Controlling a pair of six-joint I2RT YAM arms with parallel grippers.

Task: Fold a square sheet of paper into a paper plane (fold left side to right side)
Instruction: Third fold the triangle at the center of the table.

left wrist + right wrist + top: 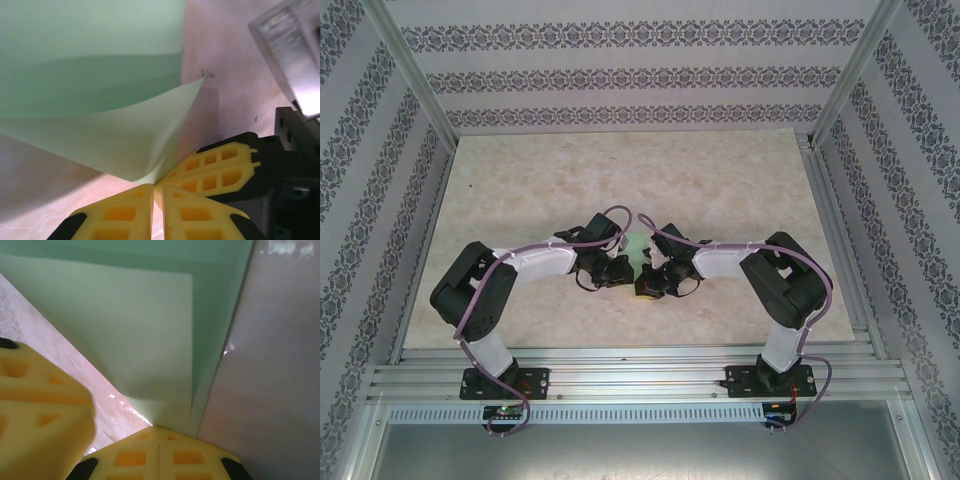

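Observation:
The square sheet of paper [638,247] is light green and folded into overlapping layers, lying at the table's middle between both wrists. My right gripper [157,427] is shut, and a raised corner of the paper [140,340] runs down into its fingertips. My left gripper [153,187] has its jaws nearly together with a thin slit, right beside that corner of the paper [100,125]. The right gripper's yellow fingers [220,167] meet the same corner from the right. In the right wrist view, bare table shows between the left finger [40,410] and the paper. From above, the left gripper [620,272] and right gripper [655,283] almost touch.
The marbled tabletop [620,170] stretches far beyond the grippers. Aluminium rails [640,385] run along the near edge and a rail [840,240] along the right side. Patterned walls [620,70] enclose the back and both sides.

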